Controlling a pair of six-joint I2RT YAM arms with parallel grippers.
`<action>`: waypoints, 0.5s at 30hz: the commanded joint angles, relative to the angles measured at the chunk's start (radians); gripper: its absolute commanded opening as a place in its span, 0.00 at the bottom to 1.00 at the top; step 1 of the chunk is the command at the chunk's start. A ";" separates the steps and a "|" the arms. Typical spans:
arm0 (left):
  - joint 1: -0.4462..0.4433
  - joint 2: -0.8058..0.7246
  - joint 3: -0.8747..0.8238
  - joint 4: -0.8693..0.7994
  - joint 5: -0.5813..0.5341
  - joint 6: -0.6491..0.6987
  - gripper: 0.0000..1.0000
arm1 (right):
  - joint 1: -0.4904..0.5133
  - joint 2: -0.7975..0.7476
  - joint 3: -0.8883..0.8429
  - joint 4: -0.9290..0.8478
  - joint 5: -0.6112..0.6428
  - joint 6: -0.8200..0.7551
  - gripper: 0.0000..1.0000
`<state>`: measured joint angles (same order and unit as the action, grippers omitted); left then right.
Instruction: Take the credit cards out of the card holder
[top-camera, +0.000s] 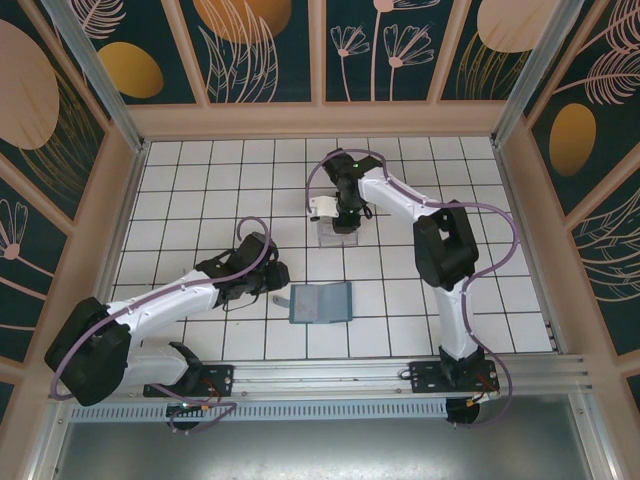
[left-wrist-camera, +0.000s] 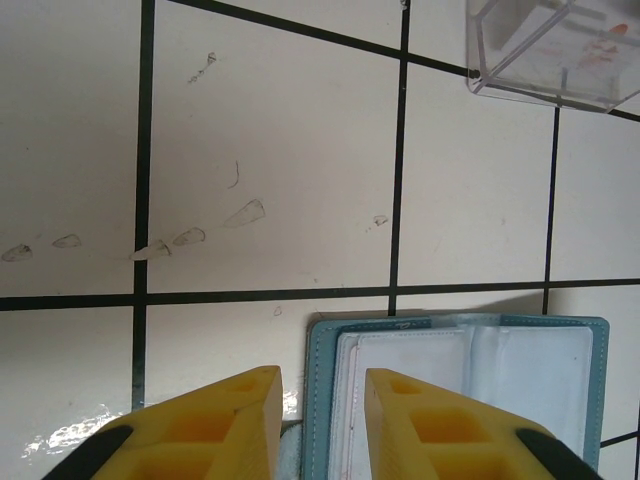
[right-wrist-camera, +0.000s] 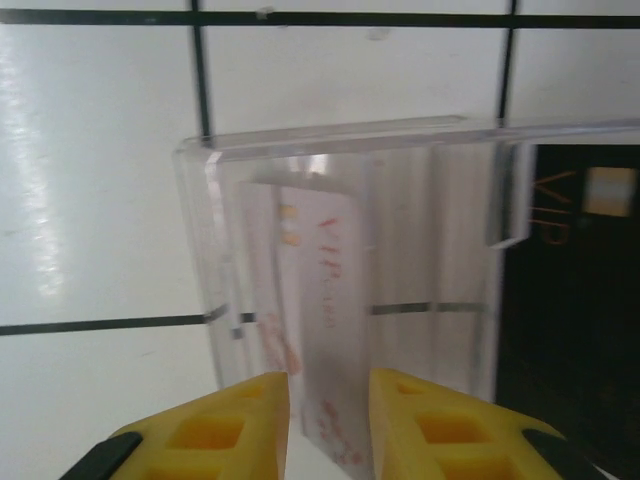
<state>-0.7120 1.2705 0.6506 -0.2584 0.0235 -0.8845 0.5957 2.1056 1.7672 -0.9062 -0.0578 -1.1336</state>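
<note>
- The left gripper hovers over the 9 o'clock edge of the flat teal folding card holder, which lies open. Its fingers are slightly parted; whether they grip is unclear.
- At the holder's 1 o'clock, the right gripper stands parted, grasping nothing.
- Beyond it, the clear plastic tray holds the pale red-marked card; the black card sits at its 12 o'clock.

Two cards, one wallet, seemingly one tray

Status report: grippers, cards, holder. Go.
Left gripper open at edge of card holder; right gripper open over clear tray. Pale card in tray, dark card beside it. Holder open. Nothing in the way.
</note>
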 joint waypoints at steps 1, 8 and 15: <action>0.008 -0.021 -0.007 -0.012 -0.014 0.007 0.29 | 0.008 -0.088 -0.040 0.098 0.093 0.027 0.29; 0.014 -0.030 0.001 -0.010 -0.024 0.010 0.30 | 0.024 -0.208 -0.115 0.200 0.077 0.249 0.29; 0.043 -0.023 -0.003 0.008 -0.005 0.031 0.30 | 0.059 -0.372 -0.309 0.379 0.010 0.828 0.23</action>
<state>-0.6827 1.2572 0.6506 -0.2581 0.0170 -0.8795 0.6300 1.8030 1.5349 -0.6254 -0.0231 -0.6460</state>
